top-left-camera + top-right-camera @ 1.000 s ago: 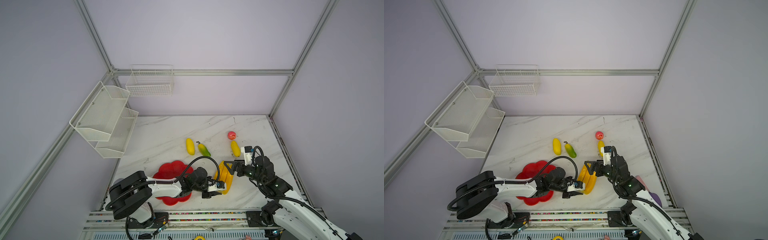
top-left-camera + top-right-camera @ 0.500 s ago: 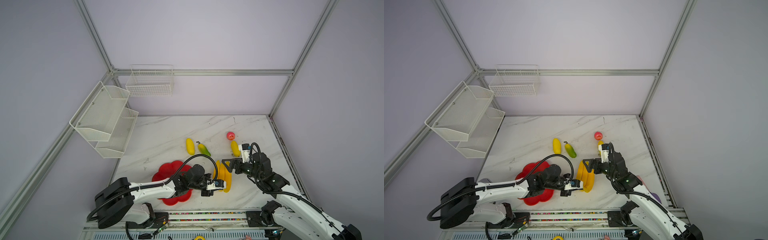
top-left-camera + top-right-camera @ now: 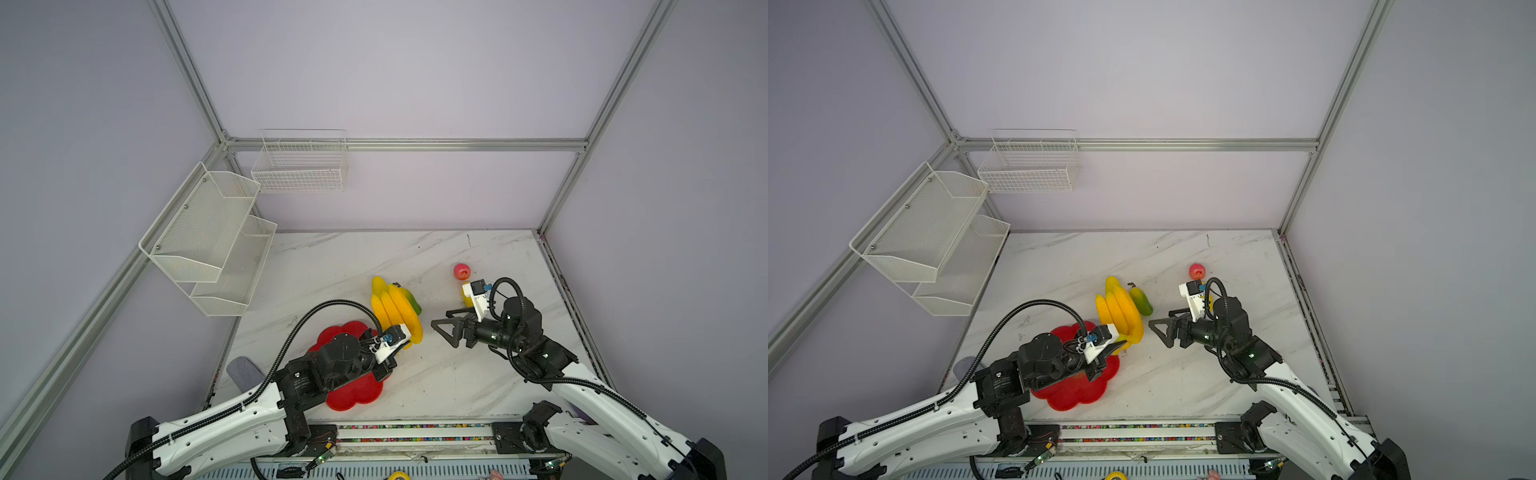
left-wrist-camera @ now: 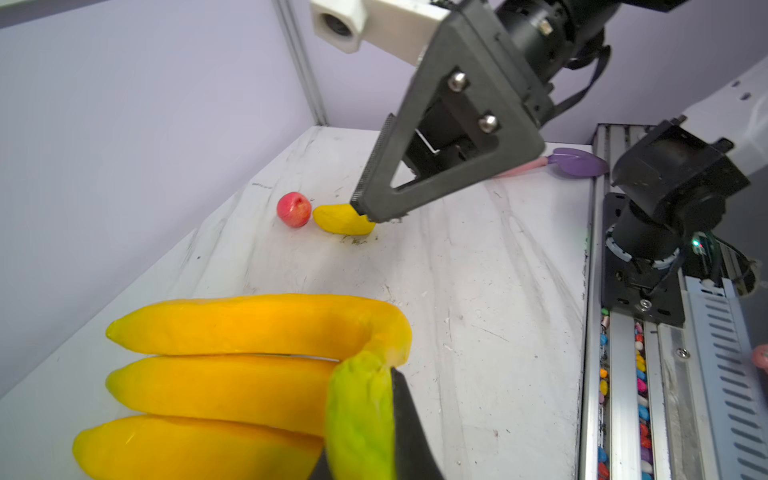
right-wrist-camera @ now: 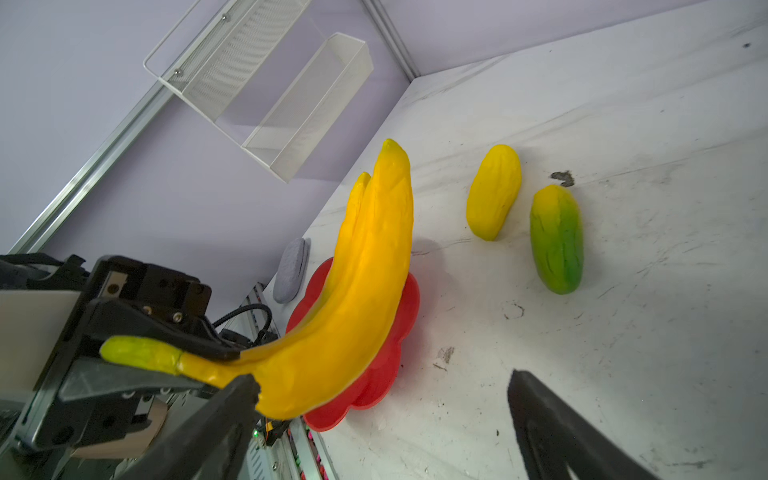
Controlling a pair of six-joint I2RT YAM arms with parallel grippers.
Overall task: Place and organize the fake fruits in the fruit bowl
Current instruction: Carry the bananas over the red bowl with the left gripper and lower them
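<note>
The left pincer (image 5: 158, 359) was shut tight on the green stem (image 4: 359, 415) of the shiny plastic bunch of three yellow-orange bananas (image 3: 397, 309). It held them up off the white marble bench (image 3: 457, 382), with their tips pointing up. The bunch hung close to the far rim of the flat, shiny red flower-shaped bowl (image 3: 357, 395), but it was hard to tell if it was right over it. So the step in hand looked like moving the bananas into the bowl. The next move would need the arm to bring the bunch over the middle of the bowl, go down low, and only then let go, so the bunch would not roll out. The right pincer (image 3: 440, 319) was spread wide with nothing in it, just beside the bananas. The small pink-red apple (image 3: 461, 271), a long yellow mango (image 5: 494, 193) and a green-yellow mango (image 5: 557, 241) lay on the bench, not in the bowl yet. One more yellow mango (image 4: 343, 219) lay by the apple, but in both top views the right arm hid most of it. The left arm covered the middle of the bowl, so what lay there could not be seen. A grey lump (image 5: 293, 270) at the bench edge was too unclear to name.
</note>
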